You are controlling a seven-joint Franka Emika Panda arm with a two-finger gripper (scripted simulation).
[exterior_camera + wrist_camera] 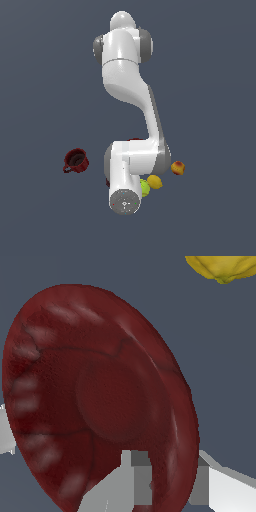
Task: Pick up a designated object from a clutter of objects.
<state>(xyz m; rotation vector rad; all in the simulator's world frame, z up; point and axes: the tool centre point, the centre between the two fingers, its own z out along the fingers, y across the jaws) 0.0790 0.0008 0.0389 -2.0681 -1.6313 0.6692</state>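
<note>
The dark red bowl [100, 391] with the smooth rim fills the wrist view, seen close up and at a tilt. My gripper [170, 481] straddles its rim, with one finger [135, 476] inside the bowl and the other outside. Both pads are still clear of the rim. In the exterior view the arm covers the gripper and nearly all of the bowl. Only a dark red sliver [135, 140] shows at the arm's edge.
A red mug [76, 160] with a handle stands apart at the exterior view's left. A green tennis ball [145, 188], a lemon [155, 181] and an orange-red peach [178, 168] lie at the right of the wrist. The lemon [222, 267] also shows in the wrist view.
</note>
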